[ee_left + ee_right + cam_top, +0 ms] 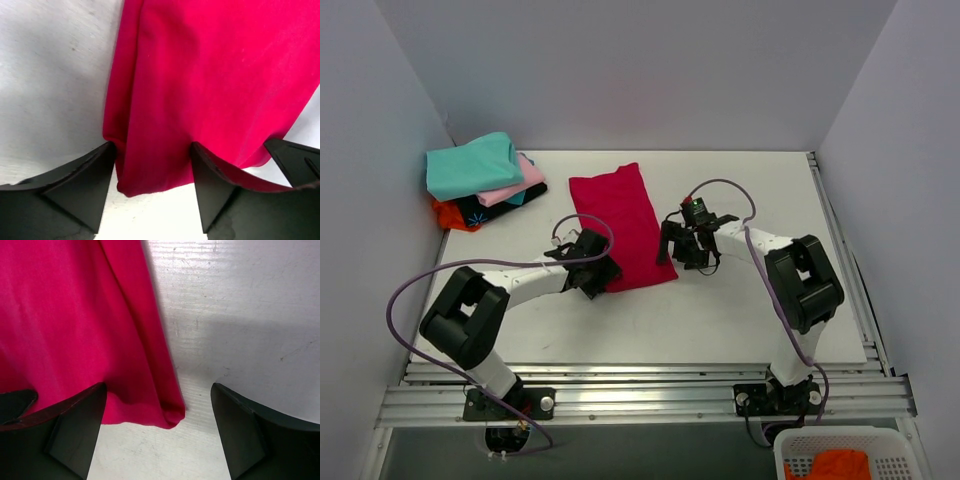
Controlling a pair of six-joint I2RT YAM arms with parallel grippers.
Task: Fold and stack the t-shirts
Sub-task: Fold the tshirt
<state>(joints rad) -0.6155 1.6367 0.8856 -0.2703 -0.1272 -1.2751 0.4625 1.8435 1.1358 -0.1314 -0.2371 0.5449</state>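
Mid-table, red shirt (620, 225) lies as a long folded strip, far end pointing toward the back wall, near end sitting between the two arms. Left gripper (598, 270) is on the strip's near-left corner, right gripper (682, 248) at its near-right corner, both low over the table (740, 320).

Left wrist view: jaws apart at a medium gap, and the corner's folded left edge lies between the fingers (75, 185). No pinch visible, cloth looks slack. Right wrist view: jaws wide, with the near-right corner between them. One of the fingers (75, 425) is over cloth, the other over bare table. Nothing held on either side.

Stack (480, 185) sits at far left, teal on top with pink, black and orange under it, well apart from the red shirt.

Step in hand looks like grabbing the near end to fold it over toward the far end. How to do it well (a judgement, not something seen):
- get the lower finger under all layers at each corner, since a top-layer-only pinch would peel the strip open
- close both sides at matching depth, so the near hem lifts level
- lift just enough to clear, then carry along the strip's own axis, which sits skewed to the table
- keep light tension between the arms to stop the middle sagging
- land hem on hem before letting go
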